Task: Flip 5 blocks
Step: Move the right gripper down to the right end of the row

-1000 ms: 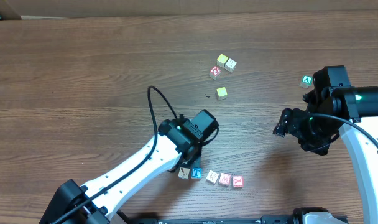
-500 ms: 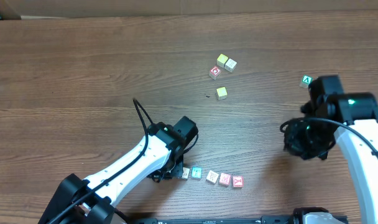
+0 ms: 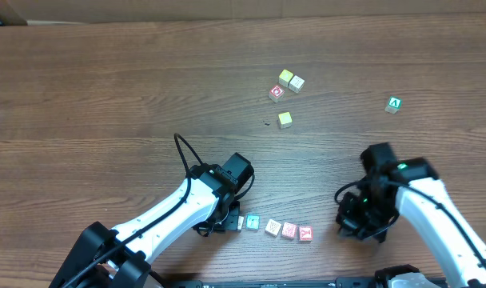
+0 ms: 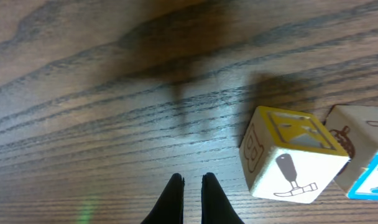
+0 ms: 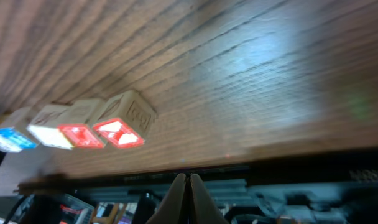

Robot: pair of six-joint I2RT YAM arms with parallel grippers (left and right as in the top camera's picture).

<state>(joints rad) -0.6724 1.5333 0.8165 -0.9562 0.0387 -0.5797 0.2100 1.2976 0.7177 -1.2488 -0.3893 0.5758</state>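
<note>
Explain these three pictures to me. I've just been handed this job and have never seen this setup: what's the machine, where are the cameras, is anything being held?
Two robot arms work at a wooden table. The wide picture looks straight down; the other two come from a camera on each wrist, dark fingers showing at the bottom. The left end effector is shut and empty, beside the end block of the row of five printed blocks near the front edge. The right end effector, also shut and empty, sees that row from its other end. Farther back lie four loose cubes and a green cube.
</note>
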